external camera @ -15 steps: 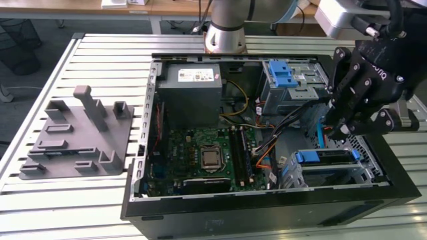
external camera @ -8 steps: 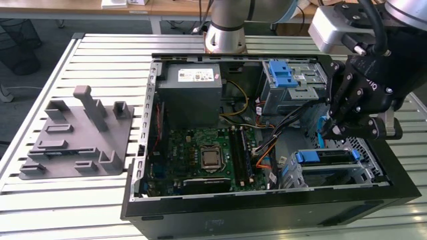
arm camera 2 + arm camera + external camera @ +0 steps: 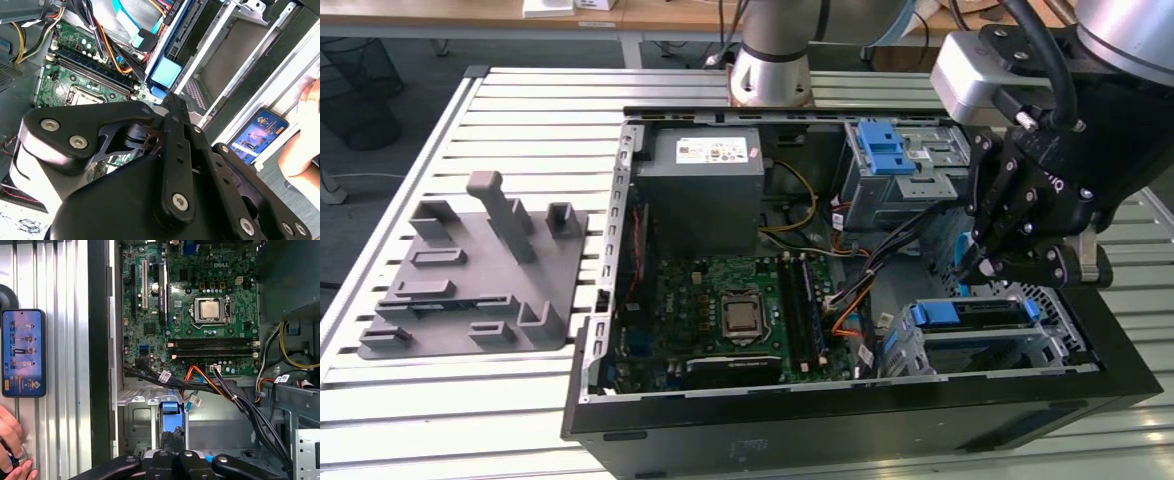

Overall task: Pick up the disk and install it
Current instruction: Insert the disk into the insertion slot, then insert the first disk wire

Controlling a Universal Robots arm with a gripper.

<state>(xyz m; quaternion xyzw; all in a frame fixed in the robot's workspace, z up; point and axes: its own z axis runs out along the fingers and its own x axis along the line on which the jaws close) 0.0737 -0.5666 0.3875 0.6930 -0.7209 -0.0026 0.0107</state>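
Note:
The disk (image 3: 967, 314) lies flat in the upper slot of the metal drive cage (image 3: 1047, 345) at the near right corner of the open computer case, its blue rail end facing inward. In both wrist views that blue end (image 3: 166, 71) (image 3: 170, 407) sits just beyond my fingertips. My gripper (image 3: 983, 270) hangs over the cage, slightly above the disk. Its black fingers are shut together with nothing between them, as both wrist views (image 3: 172, 100) (image 3: 172, 437) show. Whether the tips touch the blue end, I cannot tell.
The motherboard (image 3: 734, 310) covers part of the case floor, with a grey power supply box (image 3: 700, 190) behind it and a blue-latched bay (image 3: 887, 150) at the back right. Loose cables (image 3: 225, 390) run beside the cage. A grey fixture (image 3: 467, 270) stands on the slatted table. A phone (image 3: 22, 352) and a hand (image 3: 10, 450) are beside the case.

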